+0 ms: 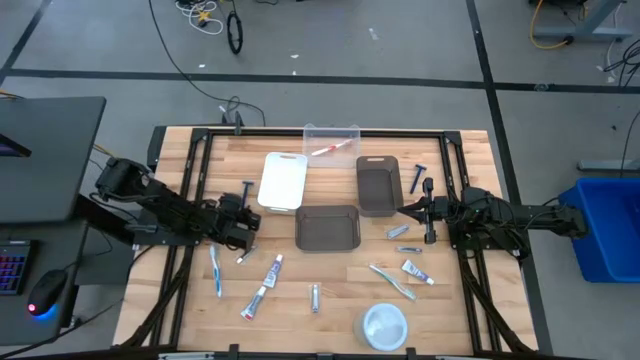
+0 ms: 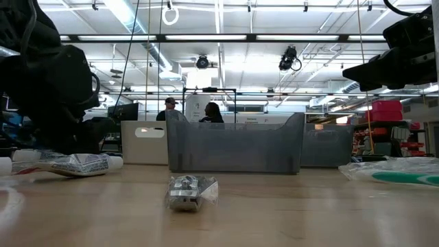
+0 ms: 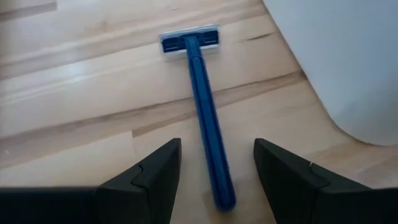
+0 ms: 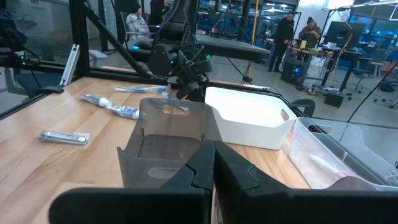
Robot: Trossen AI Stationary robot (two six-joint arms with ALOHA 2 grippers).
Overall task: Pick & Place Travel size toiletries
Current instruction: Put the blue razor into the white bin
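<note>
Fingers of the left pincer (image 3: 214, 180) are spread, straddling the handle of a blue razor (image 3: 202, 118) flat on the counter (image 3: 74, 93) beside the white bin (image 1: 283, 181). Right pincer (image 1: 404, 209) clenched, empty. Clear bin (image 1: 331, 143) contains a pink toothbrush (image 1: 328, 149).

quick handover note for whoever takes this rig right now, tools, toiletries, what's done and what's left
Left tool: open, straddling the handle of a blue razor on the table beside the white bin; not gripped yet.
Right tool: shut, empty, held over the table near the small dark grey bin.
Done: one pink toothbrush lies in the clear bin.
Left: all else is loose on the table, including a blue toothbrush, toothpaste tubes, a silvery tube and another razor. The larger dark grey bin looks empty.
</note>
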